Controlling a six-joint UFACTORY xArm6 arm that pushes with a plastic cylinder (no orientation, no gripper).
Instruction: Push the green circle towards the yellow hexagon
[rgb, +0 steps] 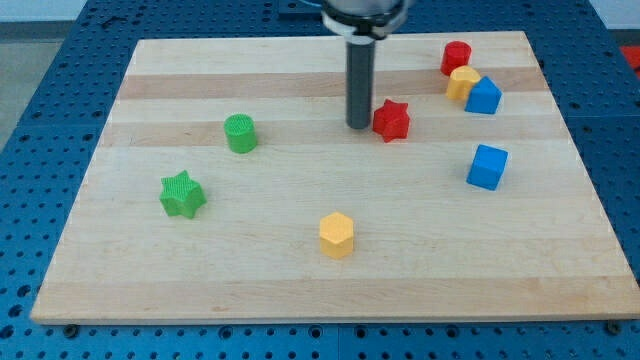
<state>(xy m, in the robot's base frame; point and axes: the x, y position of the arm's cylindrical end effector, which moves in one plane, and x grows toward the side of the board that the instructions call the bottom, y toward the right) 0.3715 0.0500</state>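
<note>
Nearest, the yellow hexagon (337, 235) sits low on the worktop (120, 290), a green star (182, 194) off to the view's left. Farther back is the green circle (240, 133), up and left of the hexagon, so it needs shoving down-right. My tip (359, 126) rests just beside the red star (392, 120), well right of the circle. No fingers exist here, only a rod.

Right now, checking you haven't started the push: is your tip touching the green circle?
Apart. The camera view shows my tip well to the view's right of the green circle, with bare board between them; it sits beside the red star.
</note>
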